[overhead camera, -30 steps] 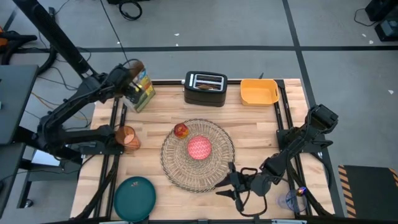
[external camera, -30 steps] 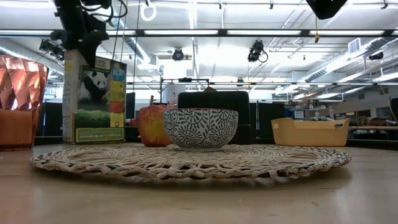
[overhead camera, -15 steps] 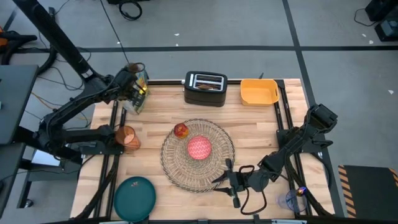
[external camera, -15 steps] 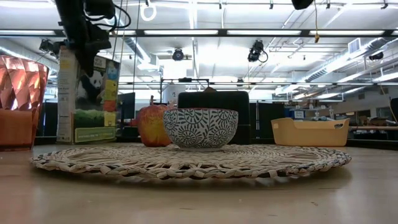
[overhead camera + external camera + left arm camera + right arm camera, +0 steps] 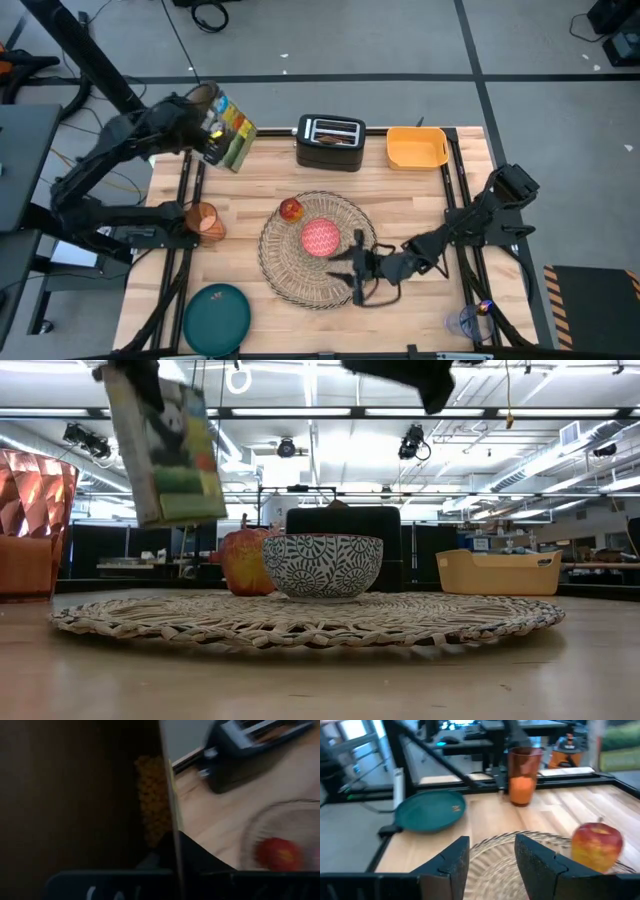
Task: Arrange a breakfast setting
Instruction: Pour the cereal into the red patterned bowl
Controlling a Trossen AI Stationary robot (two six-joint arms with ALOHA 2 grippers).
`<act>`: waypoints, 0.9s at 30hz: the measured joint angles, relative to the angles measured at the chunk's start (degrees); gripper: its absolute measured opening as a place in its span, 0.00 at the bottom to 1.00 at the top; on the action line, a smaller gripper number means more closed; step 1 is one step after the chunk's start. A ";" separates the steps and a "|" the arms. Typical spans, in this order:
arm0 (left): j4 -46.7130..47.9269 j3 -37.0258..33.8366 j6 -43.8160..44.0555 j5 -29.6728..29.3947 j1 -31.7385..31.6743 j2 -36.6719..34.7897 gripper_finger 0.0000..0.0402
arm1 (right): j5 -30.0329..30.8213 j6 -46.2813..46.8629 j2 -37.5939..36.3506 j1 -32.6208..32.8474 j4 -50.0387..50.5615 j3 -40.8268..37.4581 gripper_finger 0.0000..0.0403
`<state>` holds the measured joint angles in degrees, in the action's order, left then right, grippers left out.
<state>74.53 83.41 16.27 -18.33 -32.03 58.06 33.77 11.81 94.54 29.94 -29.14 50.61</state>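
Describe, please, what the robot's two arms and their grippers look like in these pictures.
Both arms are dark, nearly black, built of jointed segments with blocky housings at the joints. The left gripper ends the arm on the table's left, with thin cables trailing behind that arm. The right gripper has two slim dark fingers, flat and angular with squared tips, and a black cable loops beside it. No markings are legible.

Wood table [image 5: 420,215]: placemat [image 5: 283,268], toaster [image 5: 329,143], yellow bin [image 5: 416,148], cup [image 5: 205,220], teal plate [image 5: 217,317].
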 joint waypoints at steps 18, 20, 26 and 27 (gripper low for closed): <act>-14.83 9.21 9.68 5.94 37.93 0.11 0.01 | -9.72 -0.19 0.02 -14.30 -34.59 -9.72 0.87; -18.69 9.21 8.75 5.73 40.72 0.44 0.01 | -11.76 0.25 0.02 -16.22 -38.41 -11.33 0.90; -25.31 9.21 5.57 4.49 45.33 1.41 0.01 | -25.43 -0.81 0.04 -20.48 -50.17 -12.46 0.93; -25.47 9.21 5.52 4.40 45.61 1.77 0.01 | -27.01 -1.21 0.04 -20.68 -51.69 -12.32 0.93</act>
<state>49.07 92.62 21.80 -13.93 13.58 59.84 6.76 10.60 94.59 9.26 -80.82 38.29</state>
